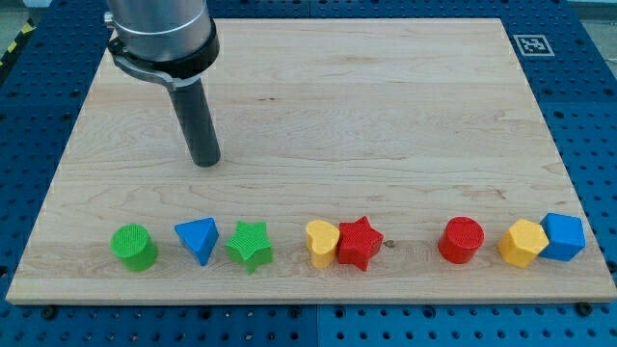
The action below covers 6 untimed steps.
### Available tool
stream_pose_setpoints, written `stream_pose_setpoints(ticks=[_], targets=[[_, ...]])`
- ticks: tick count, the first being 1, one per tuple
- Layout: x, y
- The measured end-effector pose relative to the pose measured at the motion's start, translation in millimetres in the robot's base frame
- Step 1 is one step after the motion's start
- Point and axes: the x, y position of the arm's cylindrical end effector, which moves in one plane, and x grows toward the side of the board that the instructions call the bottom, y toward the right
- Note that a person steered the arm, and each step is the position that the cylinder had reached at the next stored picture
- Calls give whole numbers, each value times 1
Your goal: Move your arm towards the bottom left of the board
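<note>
The pale wooden board [386, 106] fills most of the view. My tip [205, 162], the lower end of a dark rod with no jaws to open or close, rests left of centre, well above the blocks. Along the bottom edge, from the bottom-left corner rightward: green cylinder [133, 248], blue triangular block [198, 238], green star [250, 245], yellow heart [320, 242] touching red star [361, 243], red cylinder [461, 239], yellow hexagonal block [523, 242] touching blue cube.

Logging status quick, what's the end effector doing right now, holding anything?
My tip: a bare rod, holding nothing, touching no block, above the blue triangle toward the view's top.
</note>
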Motion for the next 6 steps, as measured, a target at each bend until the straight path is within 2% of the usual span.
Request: stream_pose_setpoints(ticks=[2,4,6], targets=[[7,4],[14,35],[13,-47]])
